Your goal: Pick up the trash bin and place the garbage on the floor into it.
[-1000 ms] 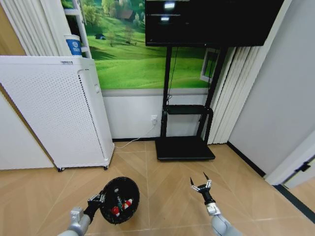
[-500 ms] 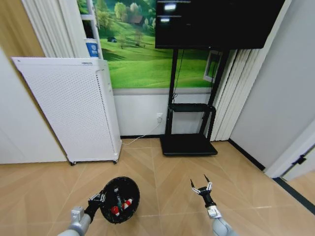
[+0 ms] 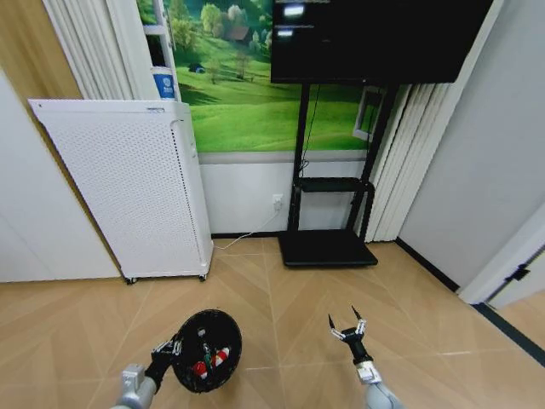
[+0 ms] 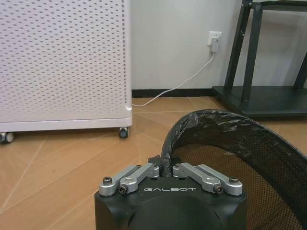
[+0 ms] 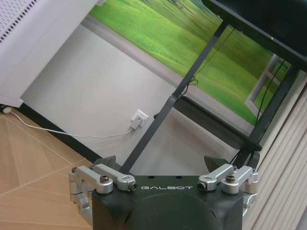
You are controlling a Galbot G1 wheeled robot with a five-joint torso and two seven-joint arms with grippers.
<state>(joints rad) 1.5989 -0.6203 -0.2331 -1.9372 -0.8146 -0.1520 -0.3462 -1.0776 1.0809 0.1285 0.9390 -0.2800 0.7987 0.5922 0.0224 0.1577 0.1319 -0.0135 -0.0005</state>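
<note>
Since before, our view swings left; left gripper (image 3: 170,348) clamps trash bin (image 3: 207,349) rim, upright, garbage (image 3: 209,361) inside; right gripper (image 3: 349,327) spread wide.

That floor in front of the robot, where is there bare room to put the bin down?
Bare wood floor lies between the white appliance and the TV stand's base, and beyond both grippers. Low down it is busier: the left gripper grips the trash bin, which holds garbage; the right gripper hangs open.
</note>
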